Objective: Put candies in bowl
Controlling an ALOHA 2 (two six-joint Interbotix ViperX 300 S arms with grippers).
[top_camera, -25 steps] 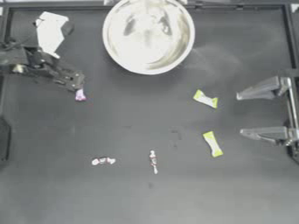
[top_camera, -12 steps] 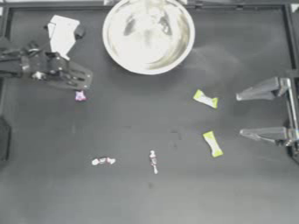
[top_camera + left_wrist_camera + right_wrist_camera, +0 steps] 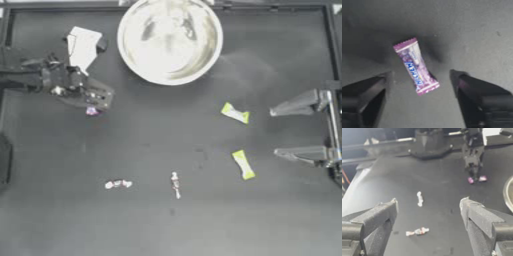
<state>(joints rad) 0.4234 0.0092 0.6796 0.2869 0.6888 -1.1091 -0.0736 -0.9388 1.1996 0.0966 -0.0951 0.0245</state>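
The purple-and-white candy [image 3: 416, 66] lies flat on the table between the open jaws of my left gripper [image 3: 420, 78]; neither jaw touches it. From above, this candy [image 3: 92, 111] sits at the tip of the left gripper [image 3: 89, 102], left of the bowl [image 3: 170, 42]. Two yellow-green candies [image 3: 235, 113] [image 3: 243, 164] lie toward the right. Lower in the middle lie two thin white ones with reddish marks [image 3: 118, 184] [image 3: 176, 184]. My right gripper [image 3: 294, 129] rests open at the right edge, with nothing in it.
The left arm's white wrist block [image 3: 82, 45] stands beside the bowl's left rim. In the right wrist view the left arm [image 3: 473, 158] shows far off across the table, and the bowl's rim [image 3: 507, 193] is at the picture's edge.
The left arm has shifted right toward the bowl side, bringing its gripper over the purple-and-white candy. The candies and the right arm have stayed put.
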